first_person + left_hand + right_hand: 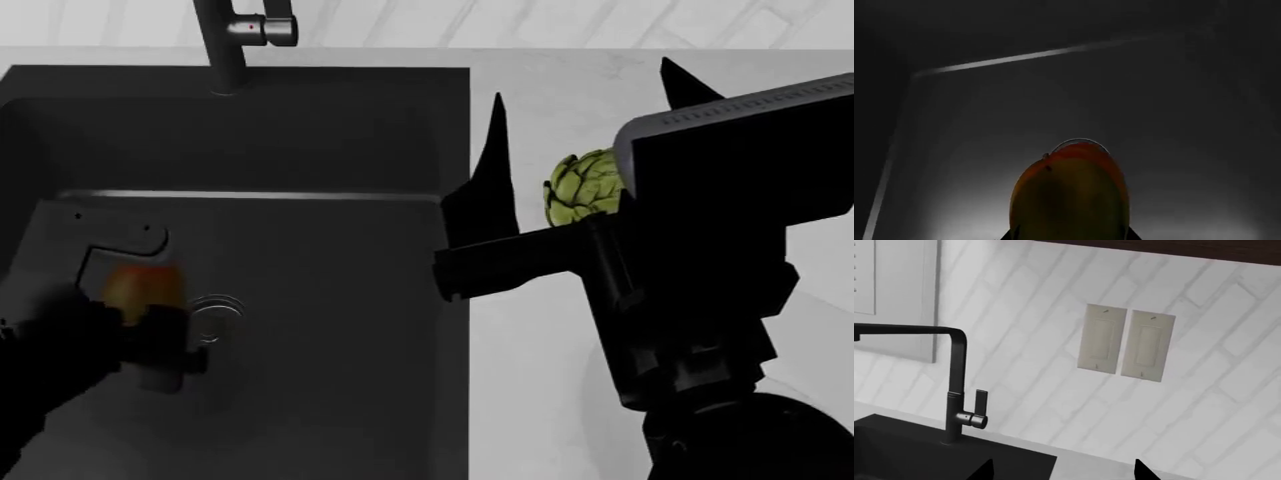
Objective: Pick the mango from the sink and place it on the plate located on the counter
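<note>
Right at the lens of the left wrist camera sits the mango [1071, 195], orange-red on top and yellow-green lower, filling the near part of that view with the dark sink [1167, 100] floor behind it. From the head view the mango [139, 287] is low in the sink [334, 260], at the left side, just beside the round metal drain [214, 315], and the left gripper [147, 335] is around its near end. Two small dark finger tips show at both sides of the fruit in the wrist view, so I judge the left gripper is closed on the mango, though the pads themselves are mostly hidden. Its long axis seems to point away from the gripper, toward the far wall of the sink. Whether the fruit is already lifted off the floor I cannot tell. The right gripper [587, 125] hovers over the table [534, 400] to the right of the sink, its two pointed fingers spread well apart and holding nothing, with a green artichoke [583, 187] showing between them. A faucet [234, 40] stands at the far edge. I cannot make out the plate with certainty; only a faint curved edge shows at the near right, behind the right arm. So the left arm has the fruit, and the coming move must carry it up and to the right, over the sink edge.
</note>
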